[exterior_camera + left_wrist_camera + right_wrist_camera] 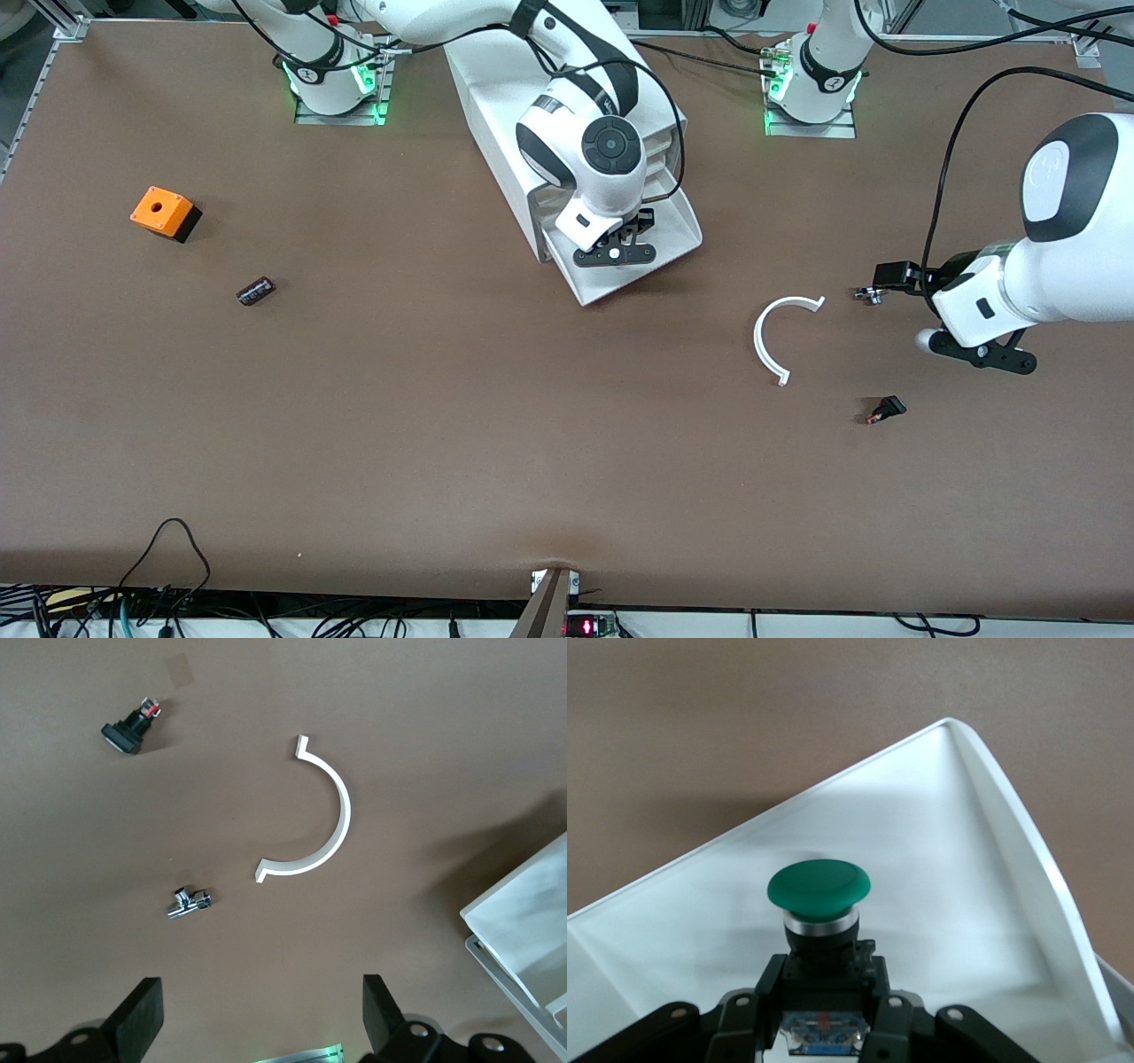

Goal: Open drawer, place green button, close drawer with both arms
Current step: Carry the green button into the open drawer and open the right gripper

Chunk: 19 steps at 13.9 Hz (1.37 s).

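Lowest in the front view, toward the left arm's end of the table, lies a small black switch with a red tip (886, 409). A little higher in the frame sit a white curved plastic strip (783, 338) and then a small chrome fitting (868, 294). None of these belongs to the task.

The left gripper (261, 1020) hovers over the table just beside the chrome fitting, its fingers spread wide with nothing between them. This arm waits, probably kept aside to push the drawer in afterwards.

Toward the right arm's end, at mid height in the frame, a dark cylinder (255, 291) lies on the table. An orange cube with a hole (163, 213) sits higher up.

In the upper middle of the front view the drawer (620, 282) stands pulled out from the bottom of the white cabinet (496, 97). Its open tray faces the camera, so there is room to drop something in from above.

The right gripper (614, 253) hangs directly over that tray. The right wrist view shows its fingers clamped on the black body of the button (819, 886), with the green cap pointing outward. The white drawer floor lies below the button, which does not appear to touch it. Holding it by the body keeps the wide cap free. Judging by this, the placing step is nearly done, with release and closing to come
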Tool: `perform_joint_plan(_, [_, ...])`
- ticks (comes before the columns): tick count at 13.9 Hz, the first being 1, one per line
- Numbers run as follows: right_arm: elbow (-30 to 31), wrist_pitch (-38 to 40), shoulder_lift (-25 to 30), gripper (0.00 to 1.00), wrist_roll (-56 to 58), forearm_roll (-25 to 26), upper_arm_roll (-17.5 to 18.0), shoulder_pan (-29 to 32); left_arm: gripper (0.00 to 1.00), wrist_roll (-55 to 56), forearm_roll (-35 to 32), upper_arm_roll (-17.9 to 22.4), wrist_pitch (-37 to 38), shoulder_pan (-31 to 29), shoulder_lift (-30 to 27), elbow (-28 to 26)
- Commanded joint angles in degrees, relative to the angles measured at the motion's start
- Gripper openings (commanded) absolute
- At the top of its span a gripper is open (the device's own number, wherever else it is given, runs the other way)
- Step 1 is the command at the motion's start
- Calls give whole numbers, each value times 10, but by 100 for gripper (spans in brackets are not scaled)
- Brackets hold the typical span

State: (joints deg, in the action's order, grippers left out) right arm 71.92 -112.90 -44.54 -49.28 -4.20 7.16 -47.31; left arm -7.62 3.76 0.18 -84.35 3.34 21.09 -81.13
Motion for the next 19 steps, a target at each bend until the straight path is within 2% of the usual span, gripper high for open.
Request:
perform_joint_plan(1, [-15,5,-21,0,-26,9,-5,-9,99,30,-19,-9,9,5,5,11])
perform_joint_plan(2, [-15,5,-23,1,-26,9,-5,-15,100,31,-19,-10,10,9,5,11])
perform_joint_plan(3, [-15,5,-24,17,-26,9,-5,-15,100,31,-20,-9,10,10,6,11])
perform_joint_plan(5, [-15,3,-24,100,-26,9,-6,-13,100,30,-28,-5,10,4,6,11])
perform_joint_plan(7, [-20,3,-20,100,-21,9,-8,-11,100,31,-27,-4,10,3,7,11])
perform_joint_plan(10, [-48,33,1,100,-10,9,-39,-3,100,37,-27,-4,10,5,7,6])
perform_joint_plan(13, [-69,44,38,100,66,4,-93,11,100,143,-21,-6,2,5,11,3])
perform_joint_plan(16, [-66,45,89,100,93,-2,-108,82,100,231,-10,-11,-26,17,25,-13])
perform_joint_plan(19, [-64,127,135,100,210,-5,-108,140,100,319,-7,-50,-79,24,25,-60])
